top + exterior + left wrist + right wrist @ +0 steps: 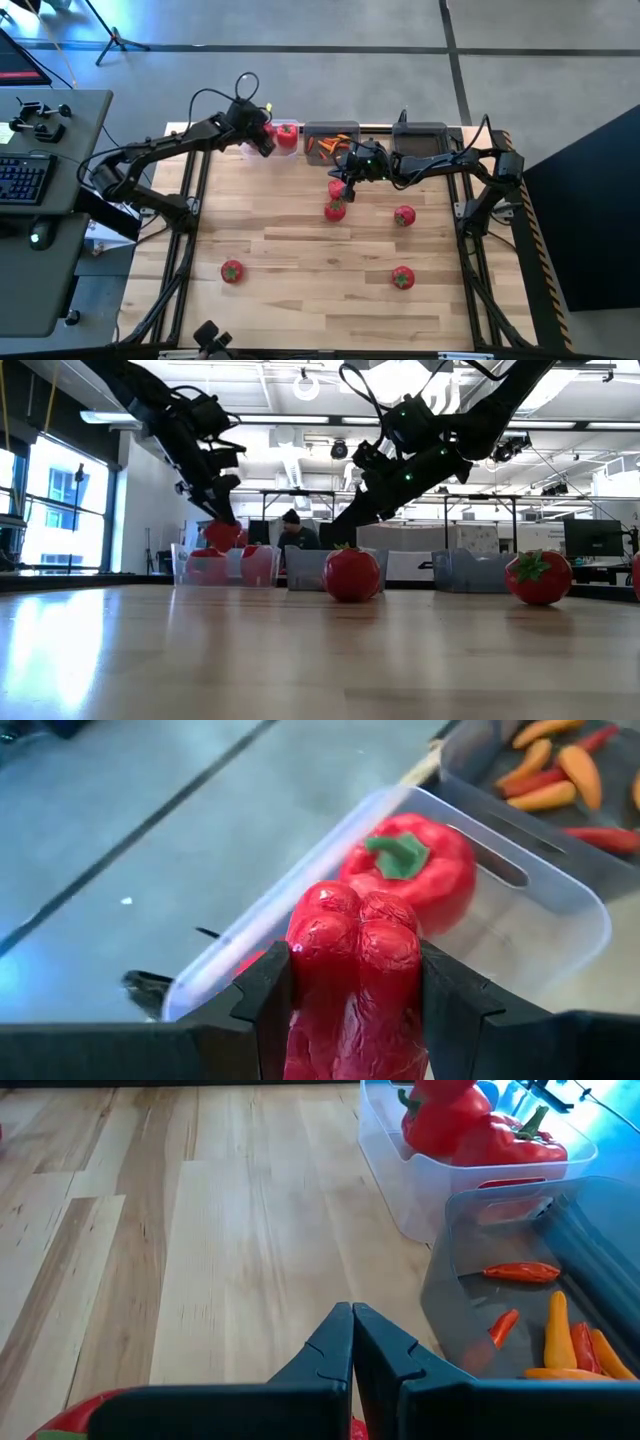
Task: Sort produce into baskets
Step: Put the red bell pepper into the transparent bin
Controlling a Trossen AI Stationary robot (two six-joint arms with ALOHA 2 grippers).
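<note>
My left gripper (263, 136) is shut on a lumpy red bell pepper (352, 980) over the clear bin (283, 148) at the table's far edge. A second red pepper with a green stem (412, 870) lies in that bin. My right gripper (347, 183) is shut and empty, raised over the table's middle just near of the dark grey bin of orange and red chili peppers (330, 143). A red item (335, 188) and a tomato (335, 210) lie on the table close by it. Another dark grey bin (420, 135) stands to the right. My left gripper pinches the red pepper by two opposite sides (300, 982) between its two fingers (262, 1000). The fingers come from above, slanting toward the table's far edge. The pepper's lobed end sticks out past the fingertips. It hangs lifted clear, about at the clear bin's rim (222, 532).
Three more tomatoes rest on the wooden table: one right of centre (404, 215), one near left (232, 271) and one near right (402, 278). A desk with a keyboard (25, 180) stands left of the table. A person (292, 530) sits beyond the far edge.
</note>
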